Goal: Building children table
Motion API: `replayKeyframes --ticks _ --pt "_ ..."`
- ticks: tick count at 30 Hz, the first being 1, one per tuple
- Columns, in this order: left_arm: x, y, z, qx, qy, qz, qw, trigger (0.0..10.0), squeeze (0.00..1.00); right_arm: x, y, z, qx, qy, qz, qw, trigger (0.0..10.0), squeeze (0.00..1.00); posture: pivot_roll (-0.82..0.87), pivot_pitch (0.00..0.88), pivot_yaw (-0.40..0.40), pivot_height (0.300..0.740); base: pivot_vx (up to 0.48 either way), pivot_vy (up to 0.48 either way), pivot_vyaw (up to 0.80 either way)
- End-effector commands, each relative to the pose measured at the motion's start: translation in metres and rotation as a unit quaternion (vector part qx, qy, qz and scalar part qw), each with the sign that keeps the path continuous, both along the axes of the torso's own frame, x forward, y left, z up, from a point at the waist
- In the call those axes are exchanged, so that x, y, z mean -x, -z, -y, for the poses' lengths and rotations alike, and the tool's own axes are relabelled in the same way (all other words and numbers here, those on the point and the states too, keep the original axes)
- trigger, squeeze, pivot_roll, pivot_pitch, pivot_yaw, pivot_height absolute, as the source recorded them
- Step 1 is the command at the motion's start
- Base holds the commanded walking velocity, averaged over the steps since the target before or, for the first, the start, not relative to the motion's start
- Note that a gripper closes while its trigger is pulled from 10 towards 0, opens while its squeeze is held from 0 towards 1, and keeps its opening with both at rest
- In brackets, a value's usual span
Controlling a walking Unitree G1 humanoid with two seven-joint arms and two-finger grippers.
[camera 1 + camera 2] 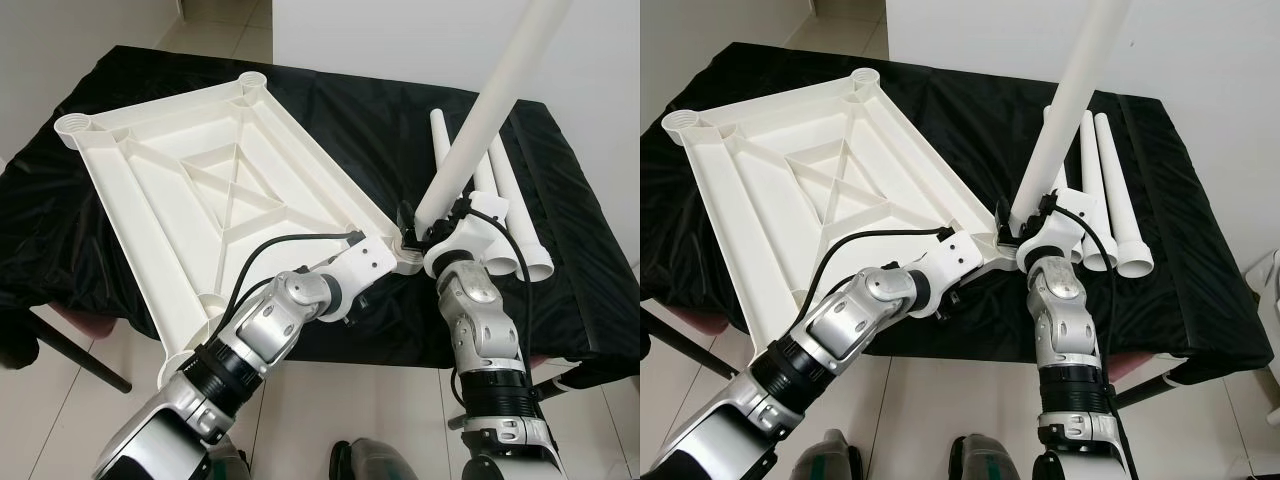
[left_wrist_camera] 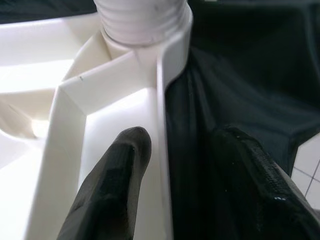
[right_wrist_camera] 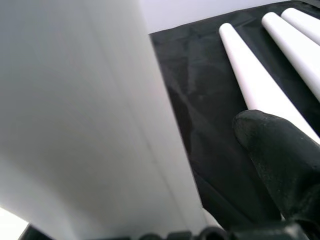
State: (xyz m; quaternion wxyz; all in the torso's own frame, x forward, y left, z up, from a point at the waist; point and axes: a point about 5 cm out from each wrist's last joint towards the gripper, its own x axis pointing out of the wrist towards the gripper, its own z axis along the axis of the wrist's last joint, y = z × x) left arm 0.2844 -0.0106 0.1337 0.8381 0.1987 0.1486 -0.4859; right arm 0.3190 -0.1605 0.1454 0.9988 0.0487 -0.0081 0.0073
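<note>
The white tabletop (image 1: 215, 190) lay upside down on the black cloth (image 1: 380, 120), ribs facing up. At its near right corner, the right gripper (image 1: 425, 222) held a white leg (image 1: 490, 100) clamped near its lower end, standing in that corner's socket. The left gripper (image 2: 172, 170) straddled the tabletop's rim just beside the same corner, one finger inside, one outside; the left wrist view revealed the leg's threaded end in the socket (image 2: 142, 20) there. Three spare legs (image 1: 500, 200) lay beyond the corner. No writing was legible.
</note>
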Motion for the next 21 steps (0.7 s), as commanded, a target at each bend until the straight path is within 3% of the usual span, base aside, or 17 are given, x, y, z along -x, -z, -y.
replayKeyframes --ticks 1,9,15,21 --pt "-0.003 -0.001 0.002 0.004 -0.004 -0.003 1.000 10.0 0.00 -0.001 0.002 -0.003 -0.006 -0.009 -0.008 1.000 10.0 0.00 -0.05 0.000 -0.055 0.740 0.000 0.000 0.00" --pt "-0.013 -0.006 0.009 0.017 -0.038 -0.006 0.999 10.0 0.00 -0.003 -0.002 -0.004 -0.008 -0.019 -0.002 1.000 10.0 0.00 -0.05 0.010 -0.055 0.740 0.000 0.000 0.00" --pt "-0.022 0.003 0.009 -0.002 -0.094 -0.035 0.995 10.0 0.00 -0.003 -0.005 -0.001 -0.008 -0.019 0.003 1.000 10.0 0.00 -0.06 0.015 -0.051 0.740 0.000 0.000 0.00" --pt "-0.023 0.004 0.011 0.004 -0.104 -0.041 0.994 10.0 0.00 -0.004 -0.006 0.001 -0.008 -0.019 0.006 1.000 10.0 0.00 -0.07 0.019 -0.048 0.740 0.000 0.000 0.00"
